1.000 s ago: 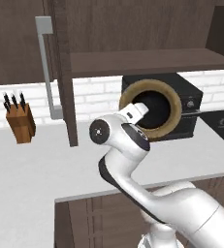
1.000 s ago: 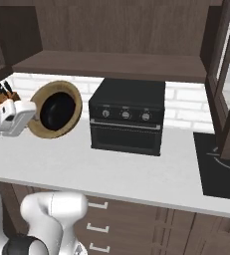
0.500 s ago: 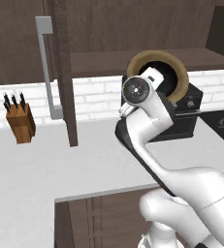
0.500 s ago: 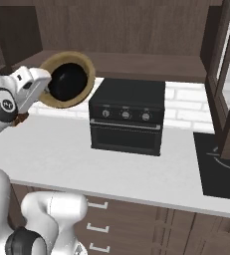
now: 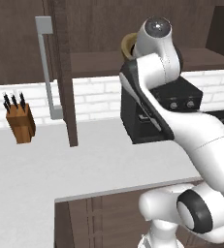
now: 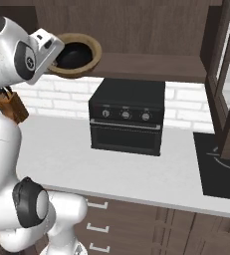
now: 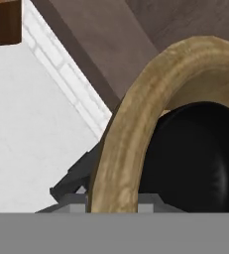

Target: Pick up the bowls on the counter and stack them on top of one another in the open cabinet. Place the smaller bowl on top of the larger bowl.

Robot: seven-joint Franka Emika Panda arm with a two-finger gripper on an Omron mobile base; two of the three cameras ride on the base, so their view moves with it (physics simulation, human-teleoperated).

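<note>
A pale counter (image 6: 61, 154) runs under the brown cabinet (image 6: 151, 64). A black oven (image 6: 127, 122) stands below the shelf, where the wooden bowl (image 6: 89, 62) holding the black bowl (image 6: 71, 54) is held at the left front. A knife block (image 5: 20, 123) stands far left. The gripper holds the wooden bowl by its rim.

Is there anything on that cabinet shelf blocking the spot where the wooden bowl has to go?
Nothing visible does. The wooden bowl, with the black bowl inside it, is still held in the gripper, on its way to the left part of the open cabinet's shelf, and the shelf beside it looks bare. The toaster oven stands lower, on the counter.

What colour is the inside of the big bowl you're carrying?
Glossy black inside the light-brown wooden bowl, clearest in the right base view.
</note>
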